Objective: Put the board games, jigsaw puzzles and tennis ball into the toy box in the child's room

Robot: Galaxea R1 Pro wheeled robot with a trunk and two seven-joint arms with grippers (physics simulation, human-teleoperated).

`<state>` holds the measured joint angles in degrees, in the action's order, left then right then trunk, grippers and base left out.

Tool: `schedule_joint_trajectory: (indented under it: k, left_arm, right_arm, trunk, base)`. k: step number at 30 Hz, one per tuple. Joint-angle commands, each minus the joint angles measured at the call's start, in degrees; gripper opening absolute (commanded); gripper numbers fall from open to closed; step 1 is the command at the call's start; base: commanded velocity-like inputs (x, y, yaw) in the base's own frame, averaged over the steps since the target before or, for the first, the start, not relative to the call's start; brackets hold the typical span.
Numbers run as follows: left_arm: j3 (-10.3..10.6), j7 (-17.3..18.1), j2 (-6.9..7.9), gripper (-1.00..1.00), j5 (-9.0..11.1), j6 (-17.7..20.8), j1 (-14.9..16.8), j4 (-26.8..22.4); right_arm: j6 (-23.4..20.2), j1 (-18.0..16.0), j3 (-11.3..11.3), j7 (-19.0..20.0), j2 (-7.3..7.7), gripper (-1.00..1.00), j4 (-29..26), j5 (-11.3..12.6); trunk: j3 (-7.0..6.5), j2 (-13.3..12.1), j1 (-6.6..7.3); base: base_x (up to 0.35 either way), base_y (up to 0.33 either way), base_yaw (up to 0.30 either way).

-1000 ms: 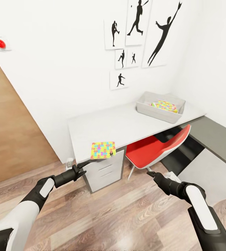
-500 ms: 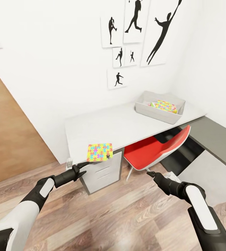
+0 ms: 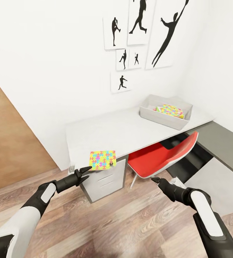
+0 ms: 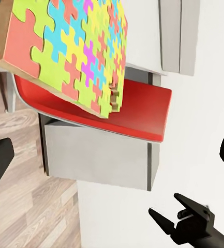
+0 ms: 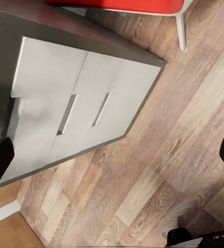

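Over at the tabletop [image 3: 130,129] corner: partway through the toy tidy-up, one puzzle still out

Going big to small: my tabletop's long pale top looks bare apart from one jigsaw puzzle and the toy box [image 3: 165,111] sitting at its far end near the wall, and that tub already has at least one jigsaw puzzle [image 3: 172,110] lying in it, with maybe something else tucked beside it that I can't make out. My left hand [image 3: 88,167] is open and empty near the second jigsaw puzzle [image 3: 102,159], which lies flat on the near corner above the drawers [image 3: 105,181], well apart from the tub. My right hand [image 3: 155,180] hangs released and empty over the floor by the red chair [image 3: 159,157]. Board games and tennis ball I can't place, so I'd guess this puzzle still needs dropping in.
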<state>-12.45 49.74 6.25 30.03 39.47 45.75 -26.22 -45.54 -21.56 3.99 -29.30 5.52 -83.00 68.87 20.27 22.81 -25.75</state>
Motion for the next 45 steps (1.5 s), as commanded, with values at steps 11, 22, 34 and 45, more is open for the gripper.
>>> schedule_joint_trajectory:
  k: [11, 22, 34, 45]
  left_arm:
    - [-0.14, 0.83, -0.01, 1.00, 0.11, 0.35, 0.05, 0.03]
    - [-0.14, 0.88, -0.01, 1.00, 0.11, 0.35, 0.05, 0.03]
    - [-0.13, 0.88, -0.01, 1.00, 0.10, 0.35, 0.05, 0.03]
    - [-0.12, 0.88, -0.01, 1.00, 0.11, 0.35, 0.05, 0.03]
  right_arm:
    - [-0.08, -0.06, 0.07, -0.58, -0.07, 1.00, 1.76, 0.63]
    - [-0.08, -0.06, -0.02, -0.58, -0.07, 1.00, 1.68, 0.73]
    - [-0.08, -0.07, -0.03, -0.58, -0.07, 1.00, 1.70, 0.75]
    - [-0.14, -0.07, -0.03, -0.58, -0.07, 1.00, 1.71, 0.83]
  trunk:
    - [0.09, 0.11, -0.03]
    - [0.55, 0.11, -0.03]
    - [1.63, 0.11, -0.03]
    - [2.64, 0.11, -0.03]
  base:
    - [0.072, 0.037, 0.000]
    - [0.031, 0.016, 0.000]
    - [0.000, 0.000, 0.000]
    - [0.000, 0.000, 0.000]
